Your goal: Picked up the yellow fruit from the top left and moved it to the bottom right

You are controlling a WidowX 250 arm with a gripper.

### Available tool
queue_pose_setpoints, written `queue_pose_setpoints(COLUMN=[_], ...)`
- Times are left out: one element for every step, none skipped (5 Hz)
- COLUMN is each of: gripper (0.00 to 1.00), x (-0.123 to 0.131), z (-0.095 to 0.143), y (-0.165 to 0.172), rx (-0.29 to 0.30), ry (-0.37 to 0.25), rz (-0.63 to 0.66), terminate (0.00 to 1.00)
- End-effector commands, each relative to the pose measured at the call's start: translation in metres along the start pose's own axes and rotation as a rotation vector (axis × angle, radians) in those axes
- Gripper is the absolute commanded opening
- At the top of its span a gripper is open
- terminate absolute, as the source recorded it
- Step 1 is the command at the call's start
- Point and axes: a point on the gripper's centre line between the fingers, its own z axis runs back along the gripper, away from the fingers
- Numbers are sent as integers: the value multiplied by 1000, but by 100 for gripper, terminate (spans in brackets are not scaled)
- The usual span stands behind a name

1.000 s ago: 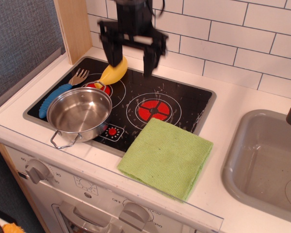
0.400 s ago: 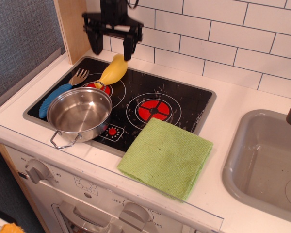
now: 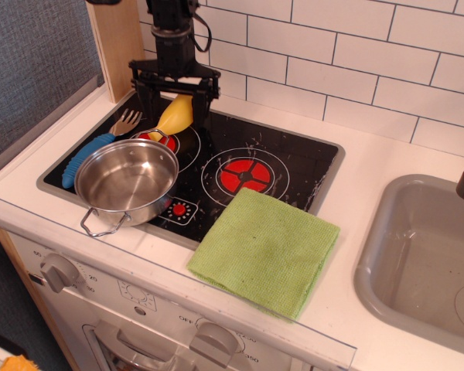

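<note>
A green cloth (image 3: 264, 251) lies nearest, a steel pan (image 3: 126, 180) left of it on the black hob (image 3: 294, 158). Behind the pan, at the hob's back-left, lies the yellow fruit (image 3: 174, 116) — the gripper (image 3: 174, 104) spread wide, a finger on either side.

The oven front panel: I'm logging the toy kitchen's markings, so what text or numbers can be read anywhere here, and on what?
"OFF" on the oven front panel, beside the middle knob.
"350", partly readable, right of that knob.
Small numerals by the left knob: too blurred to read.
Nothing on the yellow fruit, pan or green cloth.
</note>
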Motion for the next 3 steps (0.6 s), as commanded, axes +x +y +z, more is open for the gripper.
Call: queue_pose_setpoints(gripper=[0, 0, 0], x=[2, 7, 9], z=[22, 62, 112], y=[11, 7, -12], rx=[-16, -15, -35], ry=[-82, -170, -281], rz=[32, 17, -19], terminate=[0, 0, 0])
